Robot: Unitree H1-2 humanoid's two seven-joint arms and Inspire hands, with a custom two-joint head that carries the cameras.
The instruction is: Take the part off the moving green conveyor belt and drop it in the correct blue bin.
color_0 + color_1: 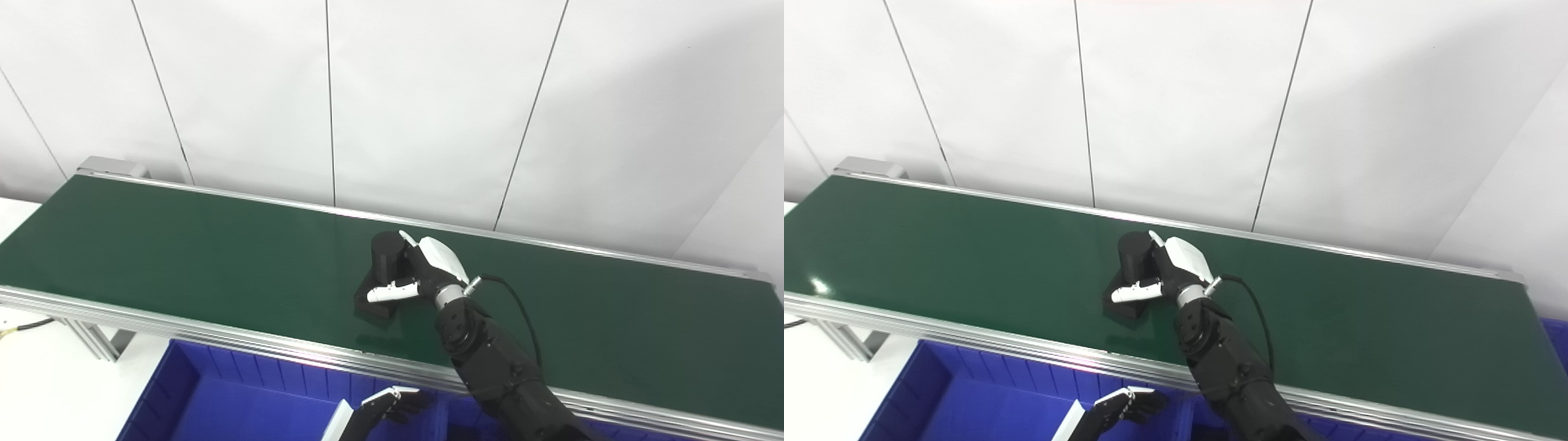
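A black part (384,269), with a round cylinder on a flat base, rests on the green conveyor belt (184,257) near its middle. My right hand (429,266) is at the part: the fingers wrap behind the cylinder and the white thumb (392,291) lies across its front, closed on it. The part's base still touches the belt. My left hand (392,405) hangs low at the bottom edge over a blue bin (214,392), fingers loosely apart and holding nothing.
The belt's aluminium front rail (184,321) runs between the belt and the bin. The bin has a divider wall near my left hand. A second blue bin corner (1557,331) shows at the far right. A white wall stands behind the belt.
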